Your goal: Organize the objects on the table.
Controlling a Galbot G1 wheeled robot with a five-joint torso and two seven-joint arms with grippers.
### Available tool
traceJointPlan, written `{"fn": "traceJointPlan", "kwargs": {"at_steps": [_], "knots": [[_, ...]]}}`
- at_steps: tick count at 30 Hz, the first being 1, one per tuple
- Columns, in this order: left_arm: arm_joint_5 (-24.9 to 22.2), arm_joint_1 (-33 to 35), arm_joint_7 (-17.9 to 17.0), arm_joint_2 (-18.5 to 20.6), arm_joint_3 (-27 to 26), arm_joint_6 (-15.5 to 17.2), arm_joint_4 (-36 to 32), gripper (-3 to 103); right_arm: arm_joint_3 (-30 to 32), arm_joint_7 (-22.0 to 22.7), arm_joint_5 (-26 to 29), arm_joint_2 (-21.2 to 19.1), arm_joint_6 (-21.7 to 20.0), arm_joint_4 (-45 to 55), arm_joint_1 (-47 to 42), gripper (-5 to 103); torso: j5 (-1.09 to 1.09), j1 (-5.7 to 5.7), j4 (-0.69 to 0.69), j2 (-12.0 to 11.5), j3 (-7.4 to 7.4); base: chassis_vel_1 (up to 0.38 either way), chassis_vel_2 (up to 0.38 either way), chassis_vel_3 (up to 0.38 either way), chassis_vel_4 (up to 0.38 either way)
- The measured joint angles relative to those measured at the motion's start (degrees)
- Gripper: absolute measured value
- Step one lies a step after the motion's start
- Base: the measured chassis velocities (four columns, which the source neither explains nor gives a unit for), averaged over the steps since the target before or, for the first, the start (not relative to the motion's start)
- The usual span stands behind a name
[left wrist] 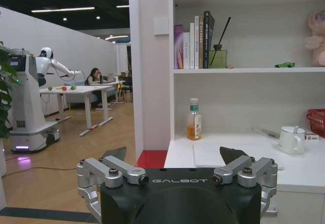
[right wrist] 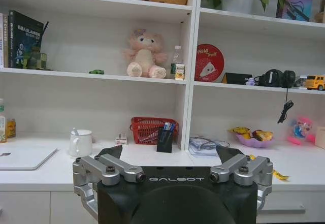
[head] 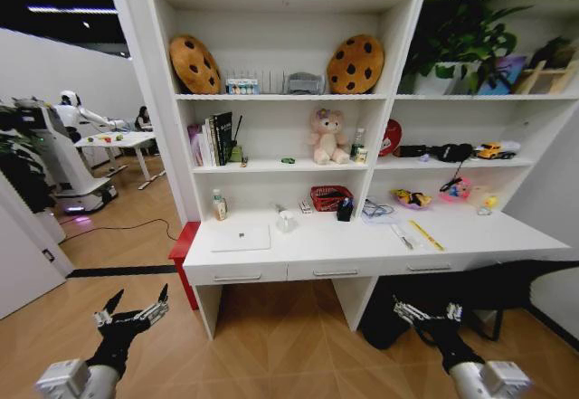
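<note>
The white shelving point(head: 289, 100) rises over the desk point(head: 362, 250), which has a row of drawers point(head: 335, 272) along its front edge. The laptop point(head: 241, 238) lies closed and flat on the left part of the desktop. Behind it near the shelf wall stands a bottle point(left wrist: 193, 120) with orange liquid. A white mug point(right wrist: 80, 142) sits right of the laptop, and farther right a red basket point(right wrist: 151, 129) stands against the back, with a black pen holder point(right wrist: 164, 138) just beside it. On the desk's right part lie a pen point(head: 402, 237) and a yellow ruler point(head: 425, 234), near each other. A small green item point(right wrist: 96, 72) rests on the shelf above, left of the pink bear point(right wrist: 145, 55).

Both arms hang low in front of the desk, well apart from it. The left gripper point(head: 133, 311) is spread open and empty. The right gripper point(head: 427, 310) also has its fingers apart, holding nothing.
</note>
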Motion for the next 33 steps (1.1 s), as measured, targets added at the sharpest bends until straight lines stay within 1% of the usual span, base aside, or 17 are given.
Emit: {"fn": "traceJointPlan", "kwargs": {"at_steps": [1, 2, 3, 4, 5, 6, 7, 8, 9, 11, 13, 16, 19, 33], "knots": [[0.0, 0.0, 0.0, 0.0, 0.0, 0.0, 0.0, 100, 0.0, 0.0, 0.0, 0.0, 0.0, 0.0, 0.0, 100, 0.02, -0.01, 0.0, 0.0, 0.0, 0.224, -0.228, -0.31, 0.215], [0.0, 0.0, 0.0, 0.0, 0.0, 0.0, 0.0, 100, 0.0, 0.0, 0.0, 0.0, 0.0, 0.0, 0.0, 100, 0.0, -0.02, -0.01, 0.0, -0.02, 0.224, -0.145, -0.205, 0.215], [0.0, 0.0, 0.0, 0.0, 0.0, 0.0, 0.0, 100, 0.0, 0.0, 0.0, 0.0, 0.0, 0.0, 0.0, 100, -0.02, -0.02, 0.05, 0.0, -0.02, 0.105, -0.145, -0.205, 0.171], [0.0, 0.0, 0.0, 0.0, 0.0, 0.0, 0.0, 100, 0.0, 0.0, 0.0, 0.0, 0.0, 0.0, 0.0, 100, -0.08, -0.02, 0.0, 0.0, -0.01, 0.021, 0.0, -0.132, 0.171], [0.0, 0.0, 0.0, 0.0, 0.0, 0.0, 0.0, 100, 0.0, 0.0, 0.0, 0.0, 0.0, 0.0, 0.0, 100, -0.08, -0.02, 0.0, 0.0, -0.01, 0.021, 0.0, -0.132, 0.171], [0.0, 0.0, 0.0, 0.0, 0.0, 0.0, 0.0, 100, 0.0, 0.0, 0.0, 0.0, 0.0, 0.0, 0.0, 100, 0.0, -0.01, -0.04, 0.0, -0.01, 0.021, 0.002, -0.099, 0.069], [0.0, 0.0, 0.0, 0.0, 0.0, 0.0, 0.0, 100, 0.0, 0.0, 0.0, 0.0, 0.0, 0.0, 0.0, 100, 0.0, -0.01, -0.04, 0.0, -0.01, 0.021, 0.002, -0.099, 0.069], [0.0, 0.0, 0.0, 0.0, 0.0, 0.0, 0.0, 100, 0.0, 0.0, 0.0, 0.0, 0.0, 0.0, 0.0, 100, 0.04, 0.01, -0.04, 0.0, 0.01, -0.051, -0.044, 0.005, 0.006], [0.0, 0.0, 0.0, 0.0, 0.0, 0.0, 0.0, 100, 0.0, 0.0, 0.0, 0.0, 0.0, 0.0, 0.0, 100, 0.0, 0.04, -0.02, 0.0, 0.01, -0.105, -0.044, 0.089, -0.02], [0.0, 0.0, 0.0, 0.0, 0.0, 0.0, 0.0, 100, 0.0, 0.0, 0.0, 0.0, 0.0, 0.0, 0.0, 100, -0.02, 0.08, 0.0, -0.1, 0.03, -0.096, -0.009, 0.089, -0.02], [0.0, 0.0, 0.0, 0.0, 0.0, 0.0, 0.0, 100, 0.0, 0.0, 0.0, 0.0, 0.0, 0.0, 0.0, 100, 0.02, 0.1, 0.02, -0.1, 0.03, -0.068, 0.046, 0.097, -0.039], [0.0, 0.0, 0.0, 0.0, 0.0, 0.0, 0.0, 100, 0.0, 0.0, 0.0, 0.0, 0.0, 0.0, 0.0, 100, -0.03, 0.1, 0.01, -0.1, 0.03, -0.046, 0.067, 0.056, -0.052], [0.0, 0.0, 0.0, 0.0, 0.0, 0.0, 0.0, 100, 0.0, 0.0, 0.0, 0.0, 0.0, 0.0, 0.0, 100, -0.02, 0.07, -0.01, -0.1, 0.02, 0.0, 0.0, 0.0, 0.0], [0.0, 0.0, 0.0, 0.0, 0.0, 0.0, 0.0, 100, 0.0, 0.0, 0.0, 0.0, 0.0, 0.0, 0.0, 100, -0.01, 0.03, 0.0, 0.0, 0.0, 0.0, 0.0, 0.0, 0.0]]}}
